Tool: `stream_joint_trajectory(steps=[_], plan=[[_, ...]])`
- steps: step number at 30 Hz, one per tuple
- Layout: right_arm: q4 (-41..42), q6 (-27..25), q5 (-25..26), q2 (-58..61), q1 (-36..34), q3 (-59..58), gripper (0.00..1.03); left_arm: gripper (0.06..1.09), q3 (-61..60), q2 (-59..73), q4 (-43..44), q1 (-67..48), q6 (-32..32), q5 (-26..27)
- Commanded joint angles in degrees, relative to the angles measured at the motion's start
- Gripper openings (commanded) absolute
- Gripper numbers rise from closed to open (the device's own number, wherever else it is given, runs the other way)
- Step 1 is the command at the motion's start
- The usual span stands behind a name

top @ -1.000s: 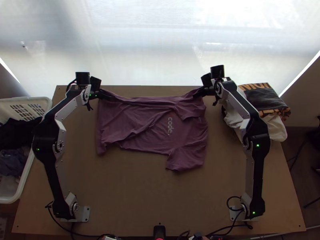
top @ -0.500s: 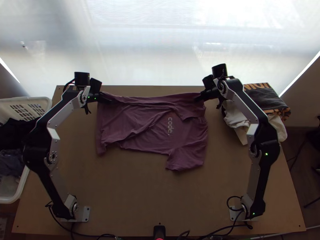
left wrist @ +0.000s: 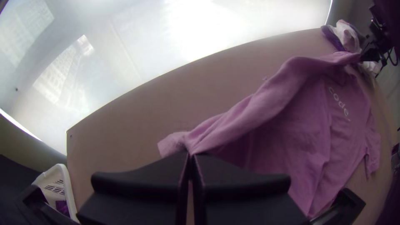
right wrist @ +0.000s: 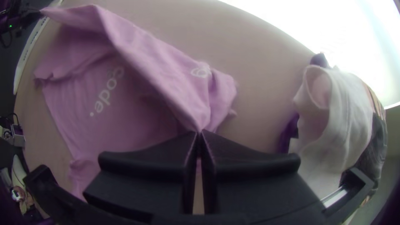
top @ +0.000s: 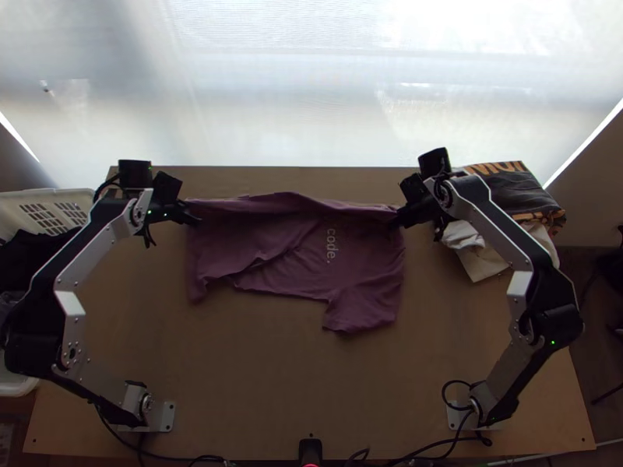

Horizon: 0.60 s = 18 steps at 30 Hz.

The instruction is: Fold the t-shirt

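You're pulling the t-shirt's far edge (top: 292, 204) nearer, left end effector (left wrist: 190, 155) and right end effector (right wrist: 199, 132) pinching it, fold likely starting.

Your basket (top: 12, 204) is cut off.
The top view's left edge crops it; your left arm (top: 78, 257) covers part.

A purple cloth t-shirt (top: 288, 261) lies on the flat brown wooden surface (top: 249, 366); white perforated plastic basket (top: 47, 195) left, crumpled white cloth (top: 484, 263) right.

Left hand (top: 195, 219), right hand (top: 399, 221), far edge of t-shirt (top: 304, 205) drawn toward table (top: 257, 389) front.
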Motion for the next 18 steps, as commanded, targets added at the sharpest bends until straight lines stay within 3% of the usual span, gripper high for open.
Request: stream_joint_trajectory(steps=[1, 11, 18], plan=[[-1.9, -0.2, -0.1, -4.3, -2.3, -6.9, 0.03, 0.10, -4.7, -5.6, -2.1, 3.6, 3.6, 1.6], [-2.1, -0.1, -0.1, -2.7, -3.4, -10.2, 0.03, 0.10, -11.9, -6.4, -3.4, 3.2, 7.3, 2.0], [-1.4, 0.5, -2.4, -2.8, 2.4, -12.4, 0.03, 0.10, -13.5, -5.7, -2.6, 1.9, 7.3, 2.0]])
